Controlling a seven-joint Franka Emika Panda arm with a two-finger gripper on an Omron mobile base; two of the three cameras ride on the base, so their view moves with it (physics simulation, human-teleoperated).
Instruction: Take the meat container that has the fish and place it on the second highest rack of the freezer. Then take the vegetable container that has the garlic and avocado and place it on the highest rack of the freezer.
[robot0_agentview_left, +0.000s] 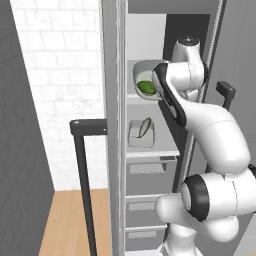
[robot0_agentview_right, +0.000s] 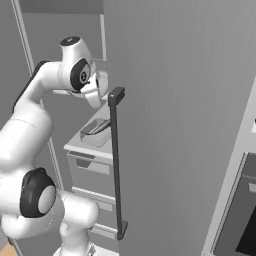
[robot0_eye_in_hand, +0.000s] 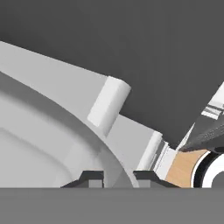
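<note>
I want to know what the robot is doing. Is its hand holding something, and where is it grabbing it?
Yes. The gripper pinches the rim of the vegetable container with the avocado, up on the highest rack of the freezer.

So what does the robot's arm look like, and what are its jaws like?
The arm is glossy white, built of fat rounded tube sections with dark rings and caps at the joints, such as the big round joint low down. No cables show. The gripper ends in two small dark jaws with grey pads.
</note>
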